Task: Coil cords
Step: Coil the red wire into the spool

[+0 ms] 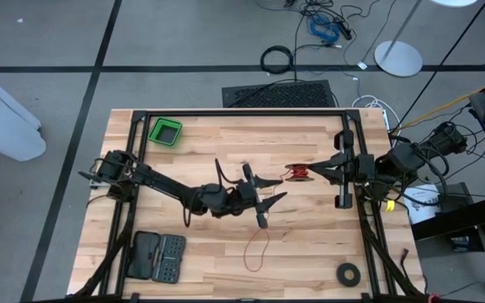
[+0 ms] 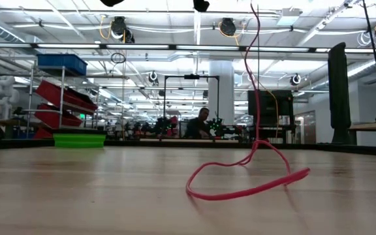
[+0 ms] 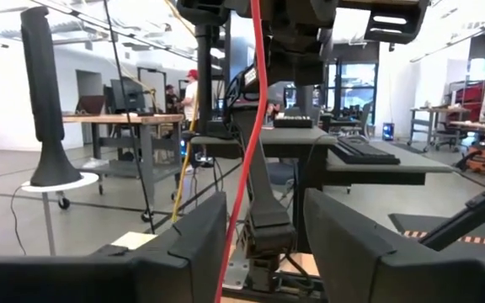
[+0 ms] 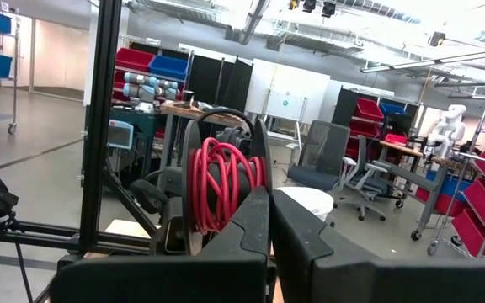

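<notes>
- red cord (image 2: 253, 186) lies nearest the low camera: its free tail makes a flat loop on the bare wood, then climbs straight up out of the top of that view.
- from above, that tail (image 1: 258, 248) hangs below the left gripper and loops on the worktop (image 1: 226, 278) in the open stretch between the tool case and the tape ring.
- left gripper (image 1: 263, 192) sits near the worktop's middle, fingers partly open; in its wrist view the cord (image 3: 247, 151) runs down through the gap between the fingers (image 3: 183, 244), and whether it touches either one cannot be told.
- right gripper (image 1: 311, 174) reaches in from the right frame rail, fingers pressed together on the wound red bundle (image 1: 296, 174); in its wrist view the coils (image 4: 221, 185) stand just behind the closed fingertips.
- the two grippers are near each other, the bundle between them and apart from the left one.
- green bin (image 1: 166, 131) stands by the far-left corner, close to the black frame rail (image 1: 242, 113) along the far edge.
- black tool case (image 1: 156, 256) lies near the front-left edge.
- black tape ring (image 1: 349, 273) lies near the front-right corner, well apart from the cord's loop.
- bare wood is widest along the front edge and across the far middle.
</notes>
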